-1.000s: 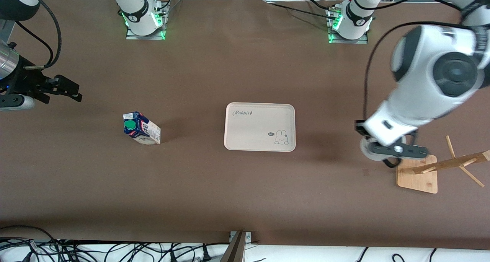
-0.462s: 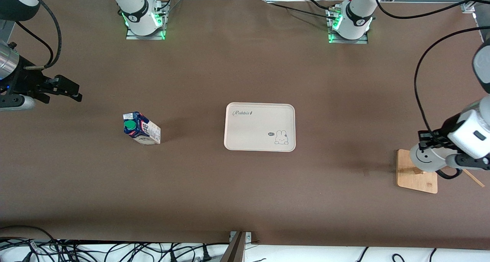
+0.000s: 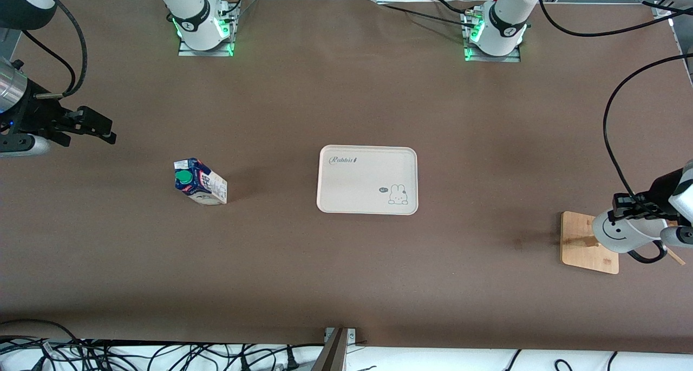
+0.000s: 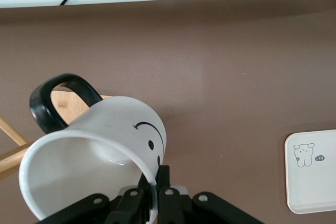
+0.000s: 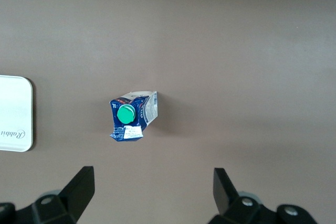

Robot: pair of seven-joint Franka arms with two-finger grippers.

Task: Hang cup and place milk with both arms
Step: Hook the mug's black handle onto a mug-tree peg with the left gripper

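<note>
The cup [image 3: 622,236], white with a black smiley, hangs tilted above the wooden rack's base [image 3: 579,241] at the left arm's end of the table. My left gripper [image 3: 631,209] is shut on its rim. In the left wrist view the fingers [image 4: 164,179] pinch the cup [image 4: 110,140] wall, the black handle [image 4: 50,103] pointing away from them and rack pegs [image 4: 10,136] beside it. The milk [image 3: 199,181] stands on the table toward the right arm's end. My right gripper [image 3: 95,127] waits open in the air, with nothing between its fingers [image 5: 81,184] and the milk [image 5: 131,118] below.
A cream rectangular tray [image 3: 367,165] with a rabbit print lies mid-table, between the milk and the rack. Its corners show in both wrist views as tray [image 4: 310,182] and tray [image 5: 13,114]. Cables run along the table's front edge.
My left arm has swung toward its end of the table, carrying the cup to the rack's post so it now hangs over the base's edge. The right arm has not moved.
</note>
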